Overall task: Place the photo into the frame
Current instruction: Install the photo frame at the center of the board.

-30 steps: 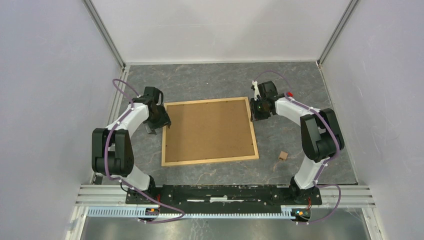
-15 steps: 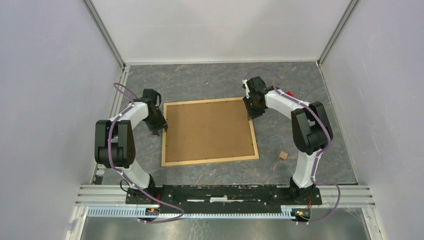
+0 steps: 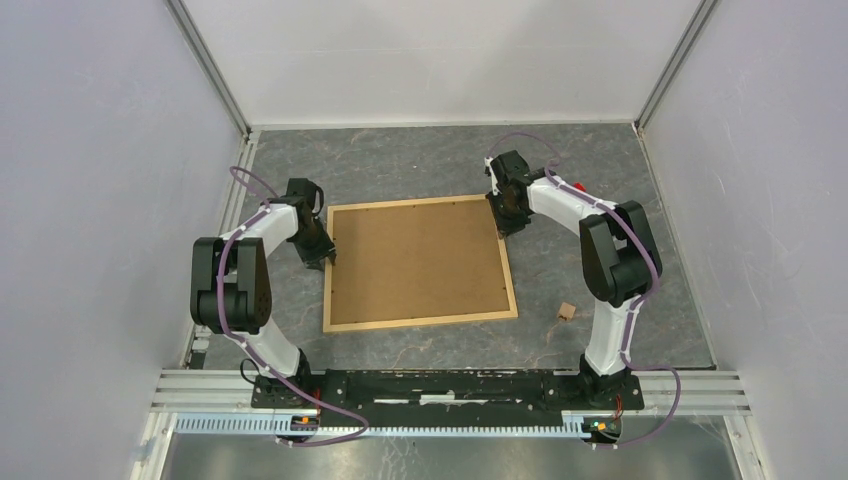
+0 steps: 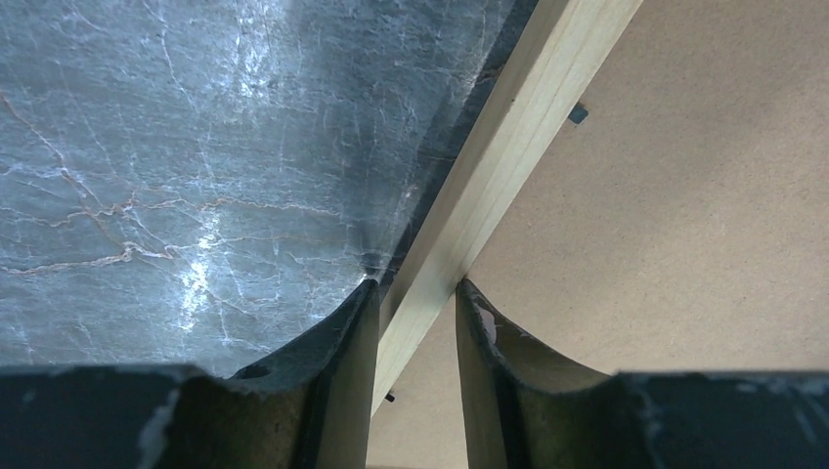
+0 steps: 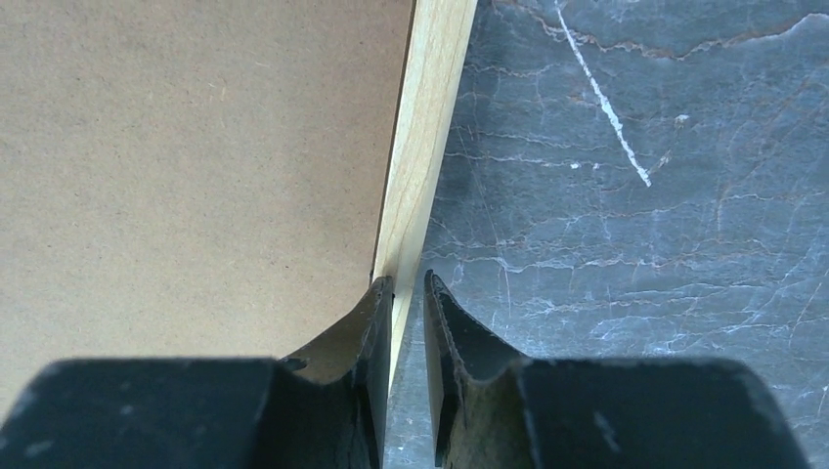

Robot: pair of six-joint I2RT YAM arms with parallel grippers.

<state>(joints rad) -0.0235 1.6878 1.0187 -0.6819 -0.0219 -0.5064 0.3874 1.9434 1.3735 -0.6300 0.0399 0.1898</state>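
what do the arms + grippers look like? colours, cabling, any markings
The left arm and right arm match: black joint housings, white link shells. A purple cable runs along each, strapped with white ties. There is a red mark near the right wrist. The left gripper and right gripper have black, curved fingers.

The right gripper (image 5: pixel 408 293) straddles the frame (image 5: pixel 422 147) at its light wood strip, one dark finger (image 5: pixel 367 332) on each side of that strip. Both tips sit close against it; whether they press it cannot be told. Left of the strip lies the brown backing panel (image 5: pixel 196 166); right of it is the grey marbled tabletop (image 5: pixel 665 293), with a white scratch (image 5: pixel 601 98).
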